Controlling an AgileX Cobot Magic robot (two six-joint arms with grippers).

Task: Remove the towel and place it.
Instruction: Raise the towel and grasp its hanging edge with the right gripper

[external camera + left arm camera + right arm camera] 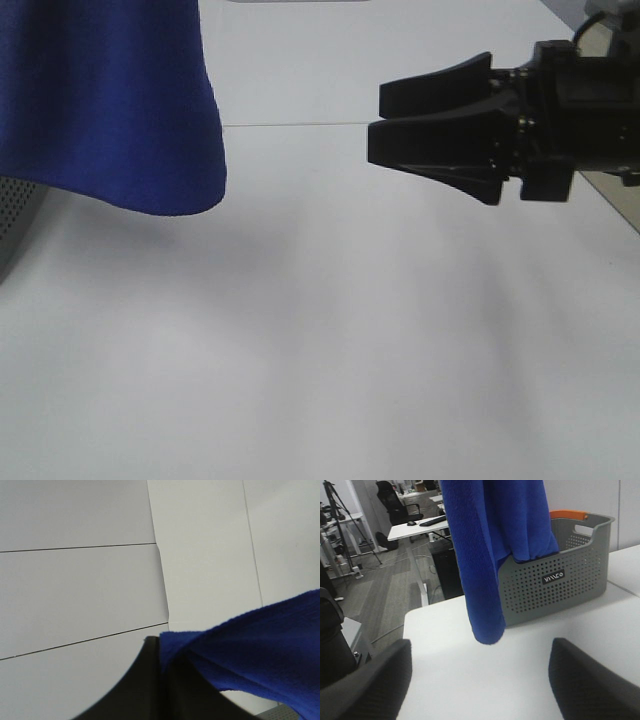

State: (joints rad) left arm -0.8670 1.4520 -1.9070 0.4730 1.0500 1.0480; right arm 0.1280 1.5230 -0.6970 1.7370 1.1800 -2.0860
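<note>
Left gripper (pixel 161 650) clamped on towel (pixel 260 645) edge | right gripper (pixel 380 120) apart, empty | risk: your dangling towel may snag the basket (pixel 570 585) and slip free.

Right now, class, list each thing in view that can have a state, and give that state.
towel: hanging in the air, lower end off the table
left gripper: jaws shut on the towel
right gripper: jaws open, holding nothing
basket: upright on the table

Exterior high looks down; wrist views close; all share towel (pixel 110 100).
</note>
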